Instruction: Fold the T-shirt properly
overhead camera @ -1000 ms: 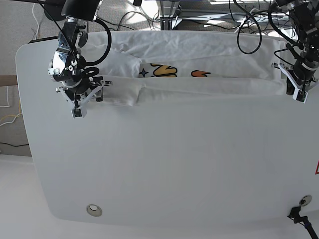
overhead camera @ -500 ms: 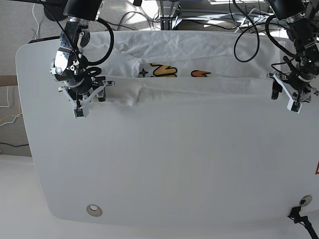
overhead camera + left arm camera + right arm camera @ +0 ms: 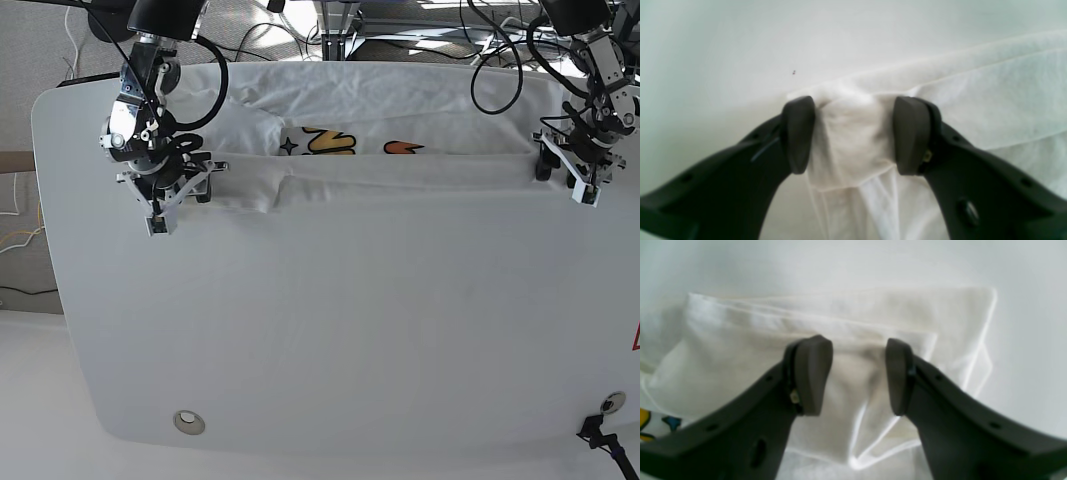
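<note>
Near edge of the white worktop (image 3: 330, 340) bare; beyond it I see the T-shirt (image 3: 380, 165) lying as a folded band, long axis running side to side across the far half. Right end effector (image 3: 165, 195) straddles one end of the band, left end effector (image 3: 567, 172) the other, each equally near; both stand partly open, cloth between the pads (image 3: 800, 133) but ungripped, I judge.

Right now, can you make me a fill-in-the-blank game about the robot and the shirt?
1. The T-shirt is mostly ____ in colour.
2. It lies on a ____.
3. The pads of the left end effector have ____ between them.
4. The right end effector is ____.

Missing words: white; table; cloth; open
</note>
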